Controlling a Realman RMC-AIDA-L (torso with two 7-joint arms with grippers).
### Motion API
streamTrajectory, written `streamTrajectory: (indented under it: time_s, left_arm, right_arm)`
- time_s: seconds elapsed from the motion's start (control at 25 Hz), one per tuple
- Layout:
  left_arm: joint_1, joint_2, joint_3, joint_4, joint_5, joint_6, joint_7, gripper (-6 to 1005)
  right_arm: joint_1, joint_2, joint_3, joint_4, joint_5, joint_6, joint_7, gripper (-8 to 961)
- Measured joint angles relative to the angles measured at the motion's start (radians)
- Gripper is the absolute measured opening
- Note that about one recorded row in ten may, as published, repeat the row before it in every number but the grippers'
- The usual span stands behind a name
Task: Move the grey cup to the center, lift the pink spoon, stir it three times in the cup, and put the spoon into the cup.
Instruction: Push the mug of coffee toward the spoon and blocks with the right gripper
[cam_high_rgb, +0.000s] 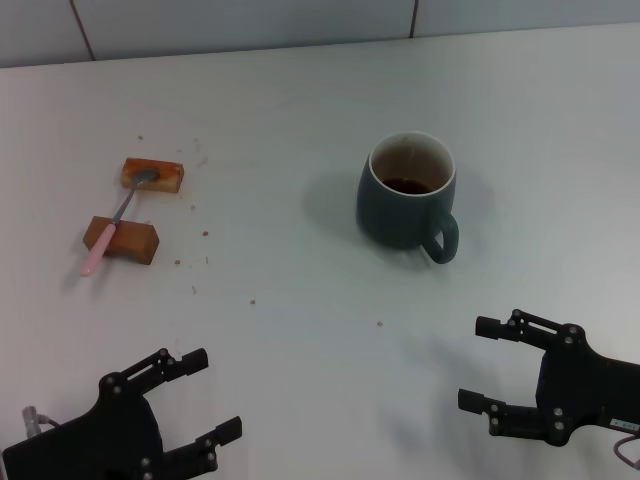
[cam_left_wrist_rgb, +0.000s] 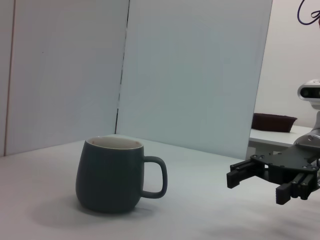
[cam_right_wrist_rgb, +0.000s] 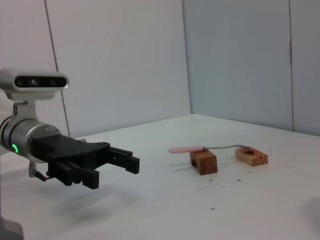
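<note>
Blue-grey and rounded, the grey cup (cam_high_rgb: 408, 192) stands upright on the white surface (cam_high_rgb: 300, 340), right of the middle in the head view, its loop handle turned toward the robot's right side. Its pale inner wall shows a little dark liquid at the bottom.

Well apart from it, on the left, the pink spoon (cam_high_rgb: 115, 224) lies bridged across two small wooden blocks (cam_high_rgb: 122, 240): the pale pink handle rests on the nearer block and juts past it, while the metal bowl sits on the farther block (cam_high_rgb: 153, 175). Small crumbs dot the surface around the blocks.

Both arms hang low at the near edge, neither touching anything. The left gripper (cam_high_rgb: 200, 400) sits at the near left corner, its fingers (cam_high_rgb: 188, 363) spread apart and empty, pointing forward and inward. The right gripper (cam_high_rgb: 485, 365) sits at the near right, just short of the cup, its fingers (cam_high_rgb: 495, 327) likewise wide apart and empty, aimed toward the left across the surface.
</note>
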Motion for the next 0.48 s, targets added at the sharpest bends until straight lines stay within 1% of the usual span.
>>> streamTrajectory:
  time_s: [0.48]
  left_arm:
    - [-0.001, 0.0, 0.0, -0.002, -0.001, 0.0, 0.0, 796]
  right_arm:
    - [0.002, 0.0, 0.0, 0.0, 0.0, 0.002, 0.0, 832]
